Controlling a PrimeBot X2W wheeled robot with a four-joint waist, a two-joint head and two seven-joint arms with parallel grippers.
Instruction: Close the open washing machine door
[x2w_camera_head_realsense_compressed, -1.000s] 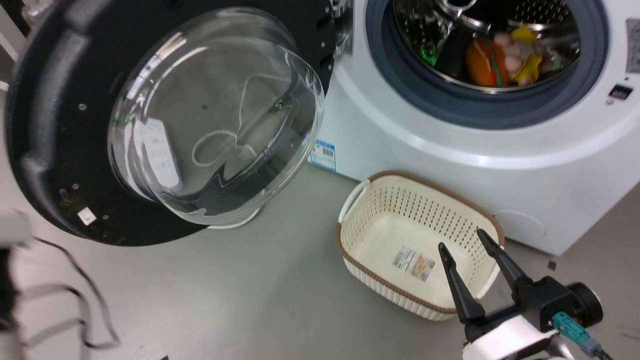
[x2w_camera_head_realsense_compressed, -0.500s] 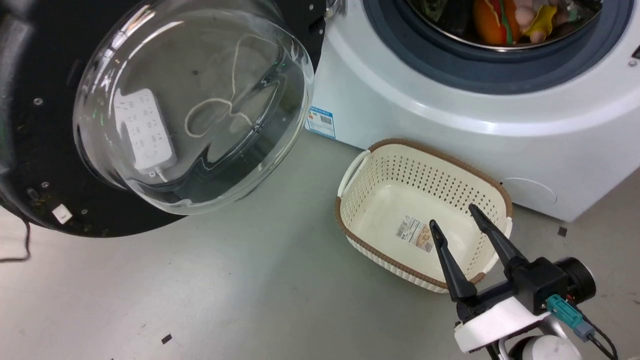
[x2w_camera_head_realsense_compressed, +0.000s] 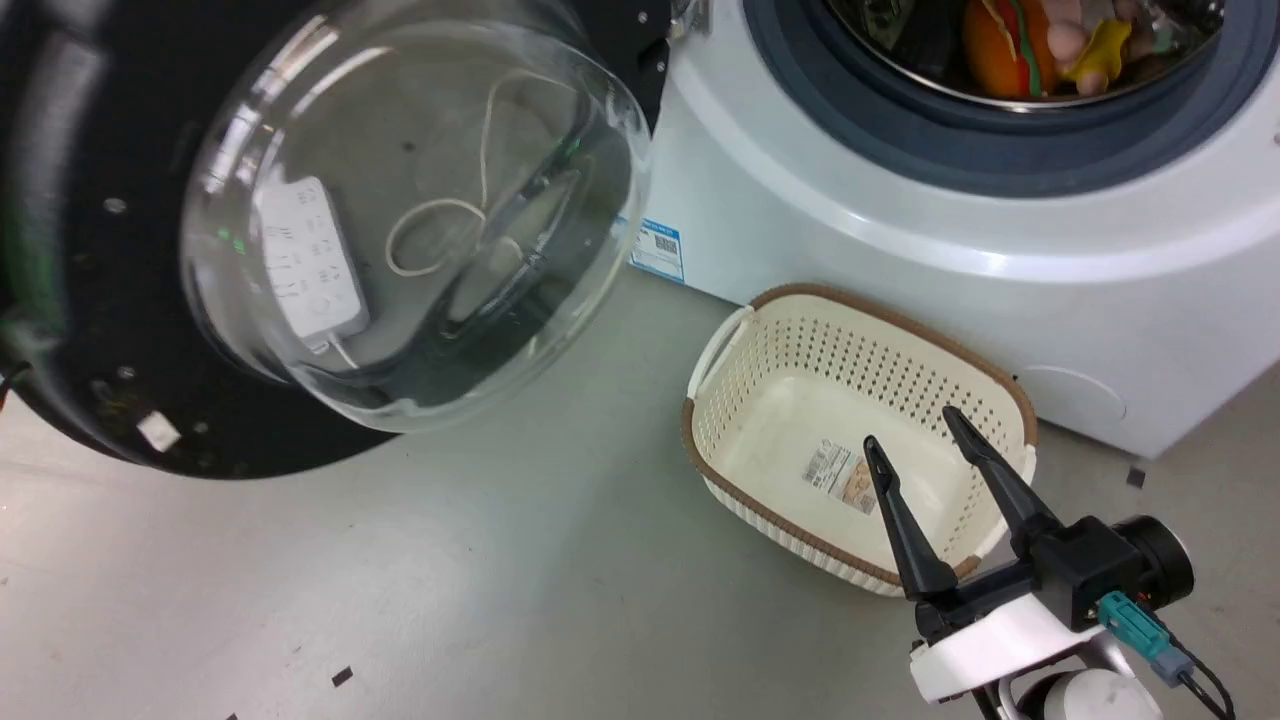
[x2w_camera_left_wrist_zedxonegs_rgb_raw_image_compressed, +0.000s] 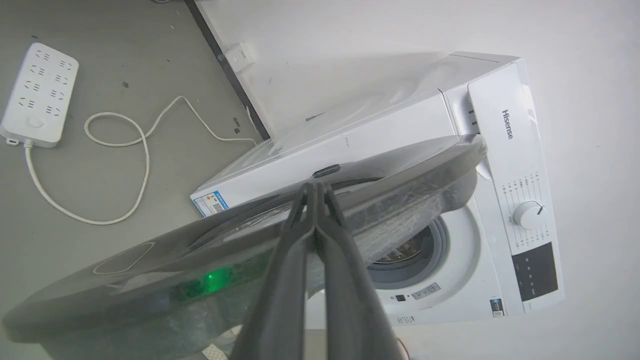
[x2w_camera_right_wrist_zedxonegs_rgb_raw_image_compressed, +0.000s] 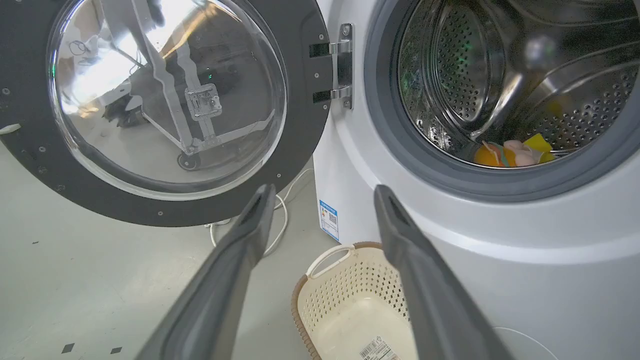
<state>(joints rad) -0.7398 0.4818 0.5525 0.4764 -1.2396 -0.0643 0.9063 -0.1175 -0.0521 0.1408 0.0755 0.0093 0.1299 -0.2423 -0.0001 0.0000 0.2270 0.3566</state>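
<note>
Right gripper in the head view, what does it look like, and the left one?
The right gripper has two long, tapered black jaws on a black block, a white wrist shell, a round black housing, and a teal connector with a thin black cable. The left gripper has long dark grey jaws.

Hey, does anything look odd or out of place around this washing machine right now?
Nothing looks spilled or broken. The washing machine door hangs wide open. Colourful toy-like items, not clothes, lie in the drum. A white power strip and its cord sprawl loose on the floor beside the washer.
</note>
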